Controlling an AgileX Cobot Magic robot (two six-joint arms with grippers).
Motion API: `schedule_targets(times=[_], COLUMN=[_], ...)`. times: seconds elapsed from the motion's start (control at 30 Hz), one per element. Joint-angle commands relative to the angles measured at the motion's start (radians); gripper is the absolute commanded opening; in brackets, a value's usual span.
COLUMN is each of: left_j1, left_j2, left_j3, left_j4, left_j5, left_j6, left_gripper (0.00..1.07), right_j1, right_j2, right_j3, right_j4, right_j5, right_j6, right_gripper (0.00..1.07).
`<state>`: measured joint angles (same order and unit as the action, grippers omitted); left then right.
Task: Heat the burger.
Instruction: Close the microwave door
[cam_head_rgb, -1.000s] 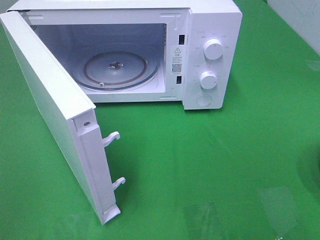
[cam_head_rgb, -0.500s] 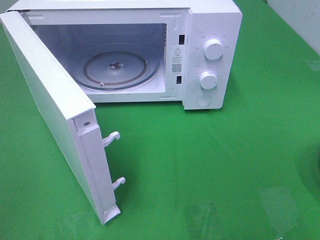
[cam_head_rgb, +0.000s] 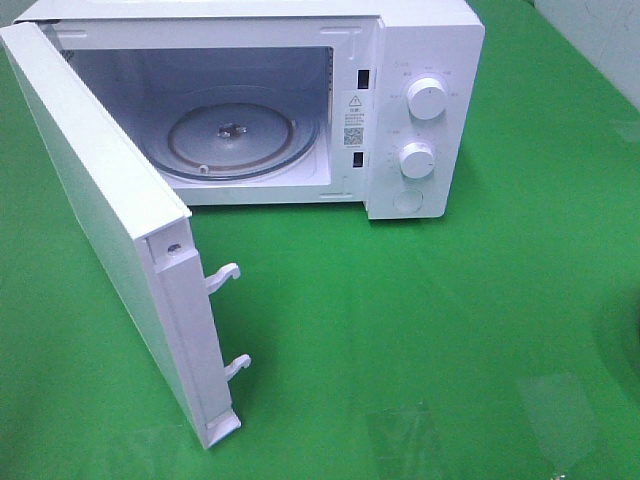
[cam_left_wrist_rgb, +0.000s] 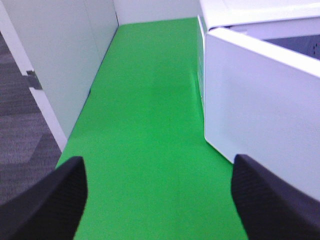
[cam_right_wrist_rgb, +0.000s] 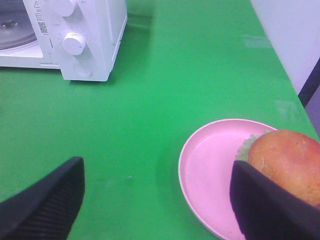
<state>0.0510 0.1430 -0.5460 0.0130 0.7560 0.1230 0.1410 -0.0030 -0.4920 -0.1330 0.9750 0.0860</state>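
The burger (cam_right_wrist_rgb: 287, 157), with a golden-brown bun and green lettuce, sits on the far side of a round pink plate (cam_right_wrist_rgb: 210, 170), seen only in the right wrist view. My right gripper (cam_right_wrist_rgb: 157, 210) is open and empty just short of the plate. The white microwave (cam_head_rgb: 420, 110) stands at the back with its door (cam_head_rgb: 100, 200) swung wide open and its glass turntable (cam_head_rgb: 235, 135) bare. My left gripper (cam_left_wrist_rgb: 157, 210) is open and empty, beside the door's outer face (cam_left_wrist_rgb: 260, 110). Neither gripper shows in the exterior high view.
The table is covered in green cloth (cam_head_rgb: 420, 320). The microwave's two knobs (cam_head_rgb: 427, 98) and button face front. The open door's latch hooks (cam_head_rgb: 222, 275) stick out over the cloth. A white wall panel (cam_left_wrist_rgb: 55, 60) and the table's edge lie beside the left gripper.
A dark shadow at the right edge of the exterior high view looks the same as before. The microwave and door have not moved.
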Motion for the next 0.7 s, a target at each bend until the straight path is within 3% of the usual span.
schedule_targets(times=[0.03,0.07,0.1,0.13,0.17,0.2,0.4,0.47,0.57,0.63,0.7], left_j1=[0.003,0.003,0.003,0.003,0.003,0.003,0.003,0.003,0.003,0.003,0.003], left_j2=[0.027,0.052,0.052,0.081,0.081,0.118,0.23,0.342,0.374,0.497,0.557], left_j3=[0.013,0.029,0.029,0.048,0.048,0.065,0.141,0.21,0.228,0.294,0.311], left_j4=[-0.007,-0.013,-0.013,-0.02,-0.02,-0.029,-0.045,-0.054,-0.055,-0.055,-0.055], left_j5=[-0.112,-0.168,-0.168,-0.216,-0.216,-0.252,-0.443,-0.673,-0.743,-1.024,-1.115], left_j6=[-0.006,-0.006,-0.006,-0.006,-0.006,-0.006,-0.006,-0.006,-0.006,-0.007,-0.007], left_gripper=[0.57,0.38,0.38,0.18,0.18,0.0,0.0,0.0,0.0,0.0,0.0], right_j1=[-0.007,-0.007,-0.007,-0.007,-0.007,-0.007,-0.007,-0.007,-0.007,-0.007,-0.007], right_j2=[-0.028,-0.028,-0.028,-0.028,-0.028,-0.028,-0.028,-0.028,-0.028,-0.028,-0.028], right_j3=[0.001,0.001,0.001,0.001,0.001,0.001,0.001,0.001,0.001,0.001,0.001], right_j4=[0.0,0.0,0.0,0.0,0.0,0.0,0.0,0.0,0.0,0.0,0.0], right_j5=[-0.013,-0.013,-0.013,-0.013,-0.013,-0.013,-0.013,-0.013,-0.013,-0.013,-0.013], right_j6=[-0.01,-0.01,-0.01,-0.01,-0.01,-0.01,-0.01,-0.01,-0.01,-0.01,-0.01], right_gripper=[0.76,0.76,0.76,0.76,0.76,0.76,0.76,0.76,0.76,0.76,0.76])
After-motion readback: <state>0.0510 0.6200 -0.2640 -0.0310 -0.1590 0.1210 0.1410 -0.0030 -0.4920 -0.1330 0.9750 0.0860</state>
